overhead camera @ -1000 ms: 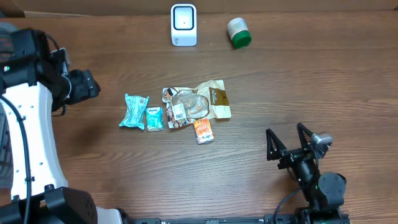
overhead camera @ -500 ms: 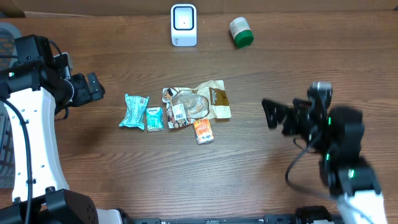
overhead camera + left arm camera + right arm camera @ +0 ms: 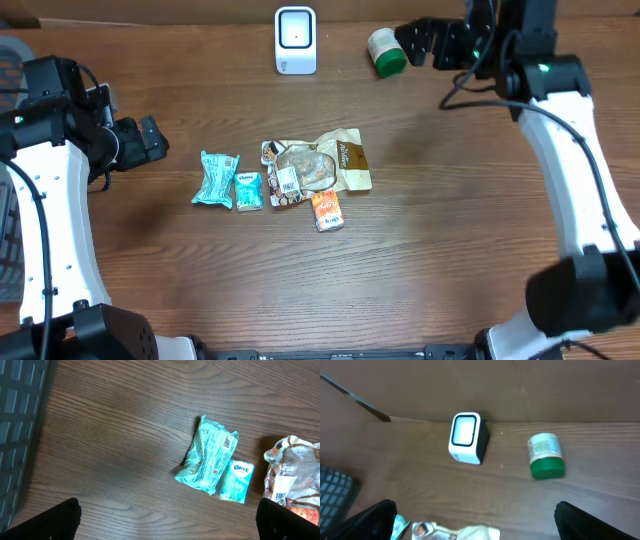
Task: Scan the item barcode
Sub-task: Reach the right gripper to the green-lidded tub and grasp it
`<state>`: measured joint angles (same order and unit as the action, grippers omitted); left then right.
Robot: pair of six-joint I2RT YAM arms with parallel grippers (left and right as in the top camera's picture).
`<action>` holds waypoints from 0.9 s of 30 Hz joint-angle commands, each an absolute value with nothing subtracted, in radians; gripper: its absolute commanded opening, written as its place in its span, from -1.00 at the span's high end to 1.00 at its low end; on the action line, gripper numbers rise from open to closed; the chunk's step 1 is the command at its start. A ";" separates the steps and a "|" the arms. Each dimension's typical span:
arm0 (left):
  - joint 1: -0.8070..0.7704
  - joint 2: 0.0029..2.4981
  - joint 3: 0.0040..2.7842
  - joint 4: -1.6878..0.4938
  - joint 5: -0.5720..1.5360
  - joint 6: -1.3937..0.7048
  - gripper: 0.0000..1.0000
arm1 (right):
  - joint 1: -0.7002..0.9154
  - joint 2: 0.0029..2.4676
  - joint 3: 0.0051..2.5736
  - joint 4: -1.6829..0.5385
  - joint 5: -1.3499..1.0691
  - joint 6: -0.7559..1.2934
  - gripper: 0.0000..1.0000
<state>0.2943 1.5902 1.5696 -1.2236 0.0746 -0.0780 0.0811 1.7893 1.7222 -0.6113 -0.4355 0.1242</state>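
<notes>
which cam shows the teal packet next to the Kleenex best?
Left wrist: the teal packet fills more of the frame and its barcode label is visible near the upper right corner. Overhead shows the packet whole but small. Right wrist catches at most a teal sliver at its bottom edge.

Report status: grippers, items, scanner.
Left gripper open, empty. Right gripper open, near green-capped bottle. Nothing picked yet. Scanner unobstructed.

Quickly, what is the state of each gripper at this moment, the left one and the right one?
Left gripper: open, holding nothing.
Right gripper: open, holding nothing.
</notes>
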 commanded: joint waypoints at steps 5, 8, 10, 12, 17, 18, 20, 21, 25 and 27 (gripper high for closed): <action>0.287 1.580 1.568 -1.222 0.078 -0.075 -1.00 | 0.096 1.954 1.747 -0.424 -0.451 0.155 -0.91; 0.288 1.580 1.568 -1.222 0.078 -0.075 -1.00 | 0.112 2.032 1.747 -0.327 -0.392 0.203 -0.89; 0.288 1.580 1.568 -1.222 0.078 -0.075 -0.99 | 0.130 2.091 1.748 -0.255 -0.349 0.212 -0.89; 0.288 1.580 1.568 -1.222 0.078 -0.075 -0.99 | 0.146 2.131 1.748 -0.213 -0.289 0.233 -0.90; 0.288 1.580 1.568 -1.222 0.078 -0.075 -0.99 | 0.176 2.219 1.748 -0.112 -0.162 0.275 -0.90; 0.288 1.580 1.568 -1.222 0.078 -0.075 -0.99 | 0.178 2.233 1.748 -0.100 -0.152 0.292 -0.90; 0.288 1.580 1.568 -1.222 0.078 -0.075 -1.00 | 0.178 2.279 1.748 -0.060 -0.131 0.321 -0.90; 0.288 1.580 1.568 -1.222 0.078 -0.075 -1.00 | 0.178 2.296 1.748 -0.047 -0.127 0.323 -0.90; 0.288 1.580 1.568 -1.222 0.078 -0.075 -1.00 | 0.179 2.345 1.748 -0.015 -0.103 0.331 -0.90; 0.288 1.580 1.568 -1.222 0.078 -0.075 -1.00 | 0.179 2.356 1.748 -0.005 -0.083 0.331 -0.91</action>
<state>0.2943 1.5902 1.5692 -1.2228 0.0750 -0.0780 0.1829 2.3241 1.7226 -0.0227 -0.1417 0.3096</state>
